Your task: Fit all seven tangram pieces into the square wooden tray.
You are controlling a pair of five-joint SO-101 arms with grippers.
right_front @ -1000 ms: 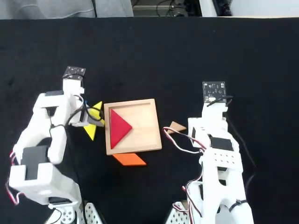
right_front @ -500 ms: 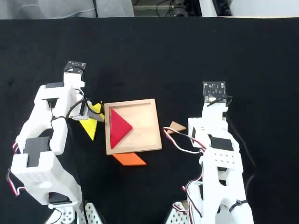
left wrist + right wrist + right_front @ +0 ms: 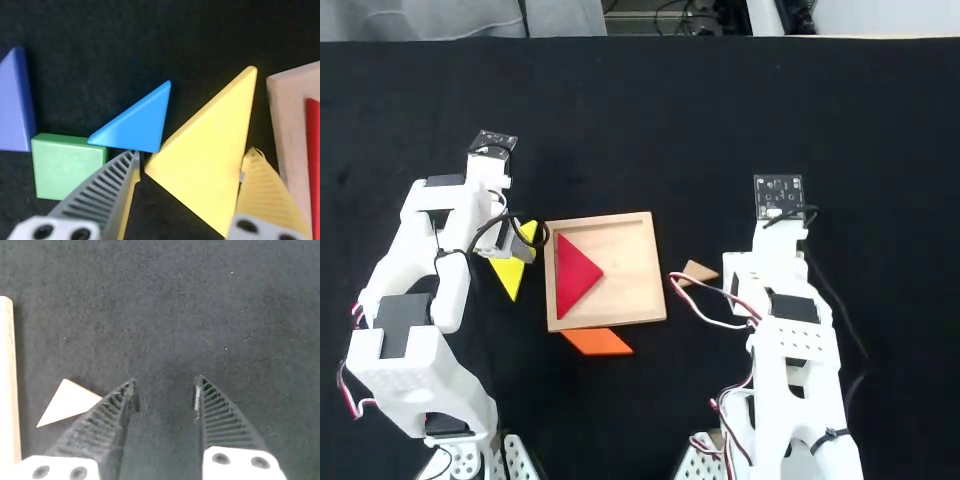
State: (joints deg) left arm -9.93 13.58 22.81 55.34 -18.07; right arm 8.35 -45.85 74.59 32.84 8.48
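The square wooden tray [image 3: 605, 270] sits mid-way across the black table [image 3: 720, 120], with a red triangle [image 3: 575, 272] against its left wall and bare wood beside it. The left gripper [image 3: 192, 154] is clamped on the large yellow triangle [image 3: 205, 165] just off the tray's left edge, with a blue triangle [image 3: 135, 122] and a green square [image 3: 67, 162] crowding close. The right gripper [image 3: 165, 390] stands part-open over bare table, a small pale wooden triangle [image 3: 67, 402] beside one finger.

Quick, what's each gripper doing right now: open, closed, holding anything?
Left gripper: closed on the yellow triangle, one finger on each side.
Right gripper: open, holding nothing.
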